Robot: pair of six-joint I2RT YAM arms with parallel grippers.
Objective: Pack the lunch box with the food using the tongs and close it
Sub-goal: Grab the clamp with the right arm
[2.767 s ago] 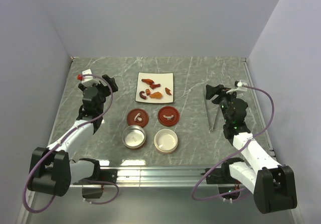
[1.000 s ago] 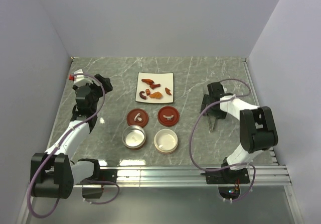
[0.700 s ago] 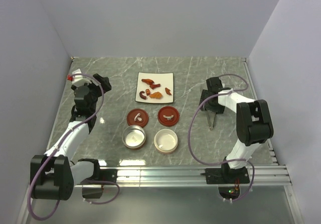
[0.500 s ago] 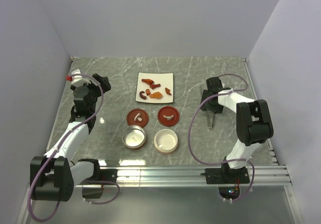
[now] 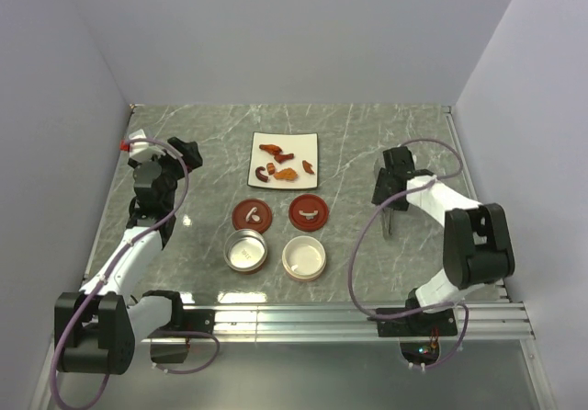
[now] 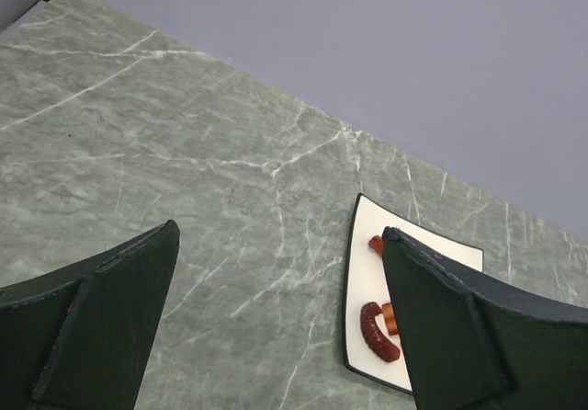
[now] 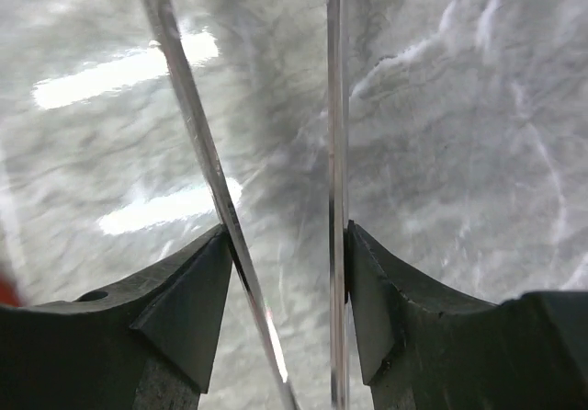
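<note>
Right hand (image 7: 287, 244), 3 o'clock on bench (image 5: 367, 143), grips both arms of tongs (image 7: 335, 107), tips cut off in wrist view; left hand (image 6: 280, 244) released, its finger (image 6: 459, 336) half-hiding the plate (image 6: 360, 263).

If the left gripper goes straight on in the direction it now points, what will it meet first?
Most likely the bare marble table, beside the white plate. The left gripper stands open and nothing else lies in that line; depth is unclear.

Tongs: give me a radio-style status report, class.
Left gripper open, empty. Right gripper pinching both tongs arms. Food on white plate. No obstruction seen.
</note>
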